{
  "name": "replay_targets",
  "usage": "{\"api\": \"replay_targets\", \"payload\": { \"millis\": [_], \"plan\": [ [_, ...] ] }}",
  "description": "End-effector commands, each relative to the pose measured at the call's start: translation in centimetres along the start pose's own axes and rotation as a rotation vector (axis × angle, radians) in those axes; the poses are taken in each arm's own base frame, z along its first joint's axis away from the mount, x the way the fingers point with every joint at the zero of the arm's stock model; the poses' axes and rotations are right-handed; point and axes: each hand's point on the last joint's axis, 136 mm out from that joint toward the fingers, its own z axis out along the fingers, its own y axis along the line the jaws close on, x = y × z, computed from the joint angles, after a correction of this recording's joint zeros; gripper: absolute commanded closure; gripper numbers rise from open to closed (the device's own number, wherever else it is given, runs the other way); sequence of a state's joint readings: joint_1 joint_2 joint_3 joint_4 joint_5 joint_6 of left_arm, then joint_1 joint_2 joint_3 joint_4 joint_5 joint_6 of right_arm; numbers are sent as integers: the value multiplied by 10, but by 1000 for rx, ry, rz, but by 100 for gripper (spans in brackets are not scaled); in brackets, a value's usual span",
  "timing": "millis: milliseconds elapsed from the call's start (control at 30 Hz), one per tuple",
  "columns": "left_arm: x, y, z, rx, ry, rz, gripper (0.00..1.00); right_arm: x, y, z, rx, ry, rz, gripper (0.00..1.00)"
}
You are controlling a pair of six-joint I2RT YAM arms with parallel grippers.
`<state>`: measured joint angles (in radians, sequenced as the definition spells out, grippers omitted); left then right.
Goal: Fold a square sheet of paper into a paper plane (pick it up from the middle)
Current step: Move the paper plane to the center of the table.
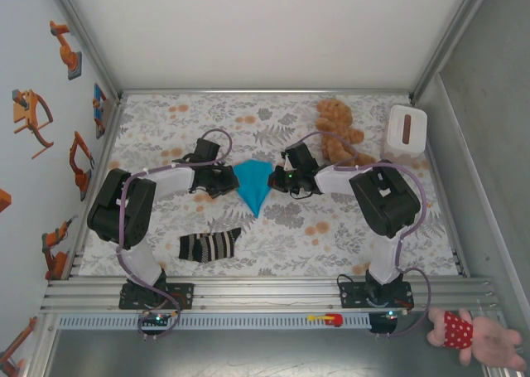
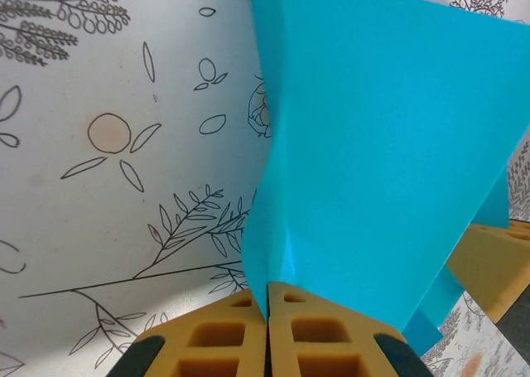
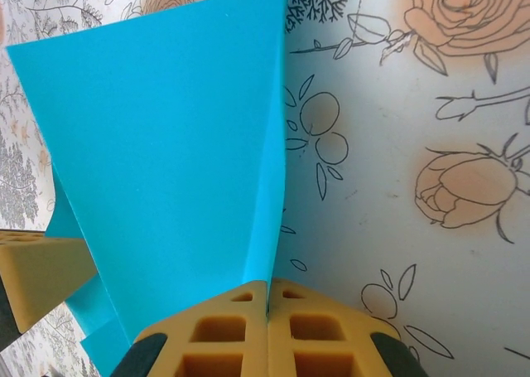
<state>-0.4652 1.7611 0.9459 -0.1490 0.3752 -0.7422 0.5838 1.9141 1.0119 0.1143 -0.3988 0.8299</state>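
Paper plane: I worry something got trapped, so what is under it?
The flowered tablecloth shows around the paper plane, which the left gripper and right gripper pinch from either side. What lies directly beneath is covered.

Turquoise paper plane (image 1: 252, 186), black-and-white striped sock (image 1: 209, 246), brown teddy bear (image 1: 338, 128).

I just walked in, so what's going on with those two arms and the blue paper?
The left gripper and right gripper are each shut on a side of the turquoise paper, holding it between them mid-table. It is already folded to a point aimed at the arm bases, like a dart. A striped sock and teddy bear lie aside.
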Motion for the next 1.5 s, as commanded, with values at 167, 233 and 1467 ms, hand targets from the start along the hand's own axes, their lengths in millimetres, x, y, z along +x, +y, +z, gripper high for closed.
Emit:
{"api": "replay_targets", "payload": {
  "millis": [167,233,1467],
  "plan": [
    [8,0,7,16,34,28,92,-11,9,-17,6,-34,-14,79],
    [9,-2,7,22,36,31,92,-15,14,-28,16,-56,-35,72],
    [7,-31,-5,133,45,21,92,58,47,8,233,138,-370,46]
  ]
}}
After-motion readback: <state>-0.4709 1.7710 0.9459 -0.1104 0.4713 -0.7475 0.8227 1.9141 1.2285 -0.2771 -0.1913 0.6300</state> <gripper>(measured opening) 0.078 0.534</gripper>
